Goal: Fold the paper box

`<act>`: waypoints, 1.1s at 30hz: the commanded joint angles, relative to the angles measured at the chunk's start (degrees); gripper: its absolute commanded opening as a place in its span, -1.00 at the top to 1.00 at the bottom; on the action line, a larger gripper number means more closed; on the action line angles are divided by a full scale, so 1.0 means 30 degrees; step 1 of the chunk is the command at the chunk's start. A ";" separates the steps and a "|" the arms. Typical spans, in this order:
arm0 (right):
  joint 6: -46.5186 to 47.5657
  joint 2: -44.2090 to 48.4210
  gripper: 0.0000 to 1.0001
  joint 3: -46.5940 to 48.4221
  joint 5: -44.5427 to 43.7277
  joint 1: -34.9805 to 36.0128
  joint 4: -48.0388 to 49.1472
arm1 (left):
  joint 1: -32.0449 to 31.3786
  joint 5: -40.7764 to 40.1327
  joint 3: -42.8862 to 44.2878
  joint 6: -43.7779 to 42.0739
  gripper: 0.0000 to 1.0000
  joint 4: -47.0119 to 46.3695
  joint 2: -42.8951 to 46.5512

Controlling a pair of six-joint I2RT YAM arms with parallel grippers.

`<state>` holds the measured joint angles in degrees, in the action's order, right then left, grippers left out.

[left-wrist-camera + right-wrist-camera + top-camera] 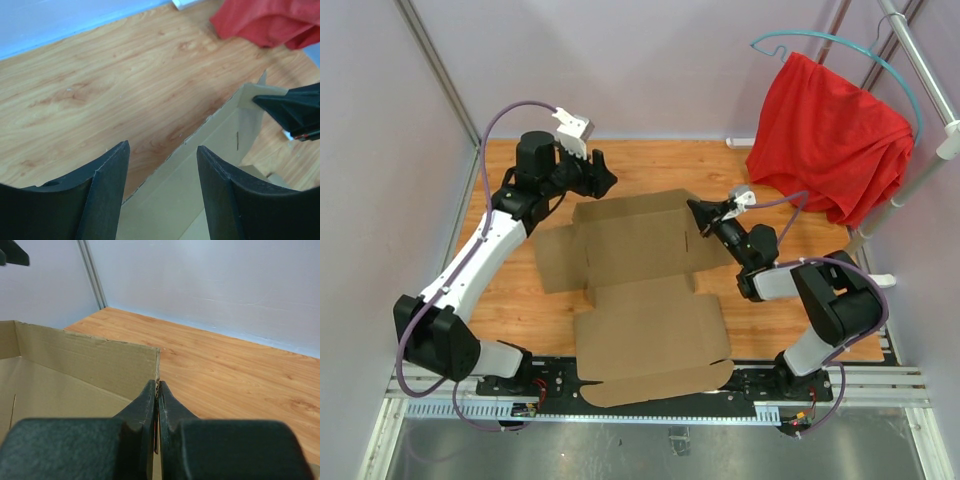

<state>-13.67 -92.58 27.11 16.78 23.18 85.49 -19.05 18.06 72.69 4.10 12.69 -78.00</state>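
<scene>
The paper box (640, 290) is a brown cardboard die-cut sheet spread over the wooden table, its far panels partly raised. My right gripper (696, 209) is shut on the upright right side flap at the far right corner; in the right wrist view the cardboard edge (158, 371) is pinched between the two fingers (158, 386). My left gripper (603, 176) hovers open just beyond the far left corner of the paper box. In the left wrist view its fingers (161, 148) stand apart over the far flap's edge (200, 165) with nothing between them.
A red cloth (830, 135) hangs on a teal hanger from a rack at the back right. Pale walls enclose the wooden table (520, 300) at the back and left. The box's near flap overhangs the metal rail (650, 405) by the arm bases.
</scene>
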 commanded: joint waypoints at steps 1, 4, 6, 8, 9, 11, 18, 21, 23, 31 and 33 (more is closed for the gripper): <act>0.0458 0.0624 0.95 -0.0329 0.0700 0.0540 0.1143 | -0.0240 0.0069 -0.0277 -0.1453 -0.25 0.0685 -0.0204; 0.0474 0.1094 0.95 -0.0529 0.1039 0.0594 0.1108 | -0.0515 -0.0586 -0.0586 -0.1914 -0.24 0.0517 -0.0569; 0.0579 0.1438 0.95 -0.0645 0.1181 0.0616 0.0882 | -0.0616 -0.0314 -0.0787 -0.2111 -0.23 0.0398 -0.0645; 0.0699 0.1755 0.95 -0.0738 0.1316 0.0594 0.0554 | -0.0641 0.0465 -0.1225 -0.2092 -0.23 0.0005 -0.0449; 0.0744 0.1853 0.95 -0.0775 0.1409 0.0598 0.0472 | -0.0625 0.0784 -0.1442 -0.2050 -0.23 -0.0250 -0.0309; 0.0776 0.2008 0.95 -0.0801 0.1517 0.0594 0.0412 | -0.0653 0.1279 -0.1917 -0.2149 -0.23 -0.0570 -0.0007; 0.0846 0.2294 0.94 -0.0688 0.1592 0.0594 -0.0321 | -0.0670 0.2514 -0.3349 -0.2305 -0.14 -0.1423 0.0796; 0.0784 0.2321 0.94 -0.0688 0.1666 0.0594 -0.0312 | -0.0653 0.2426 -0.3776 -0.2414 -0.08 -0.1408 0.0673; 0.0723 0.2374 0.93 -0.0646 0.1701 0.0596 -0.0398 | -0.0672 0.2393 -0.3889 -0.2466 -0.07 -0.1331 0.0527; 0.0690 0.2941 0.66 -0.0308 0.2080 0.0594 -0.2334 | -0.1173 0.0842 -0.3883 -0.2708 0.42 -0.1012 0.0467; 0.0694 0.3326 0.56 -0.0355 0.2080 0.0594 -0.2913 | -0.1411 0.0360 -0.3964 -0.2920 0.53 -0.0972 0.0606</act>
<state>-12.49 -85.60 25.32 21.34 24.25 79.11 -21.80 21.76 61.17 -3.14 10.28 -77.12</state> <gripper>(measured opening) 0.182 0.273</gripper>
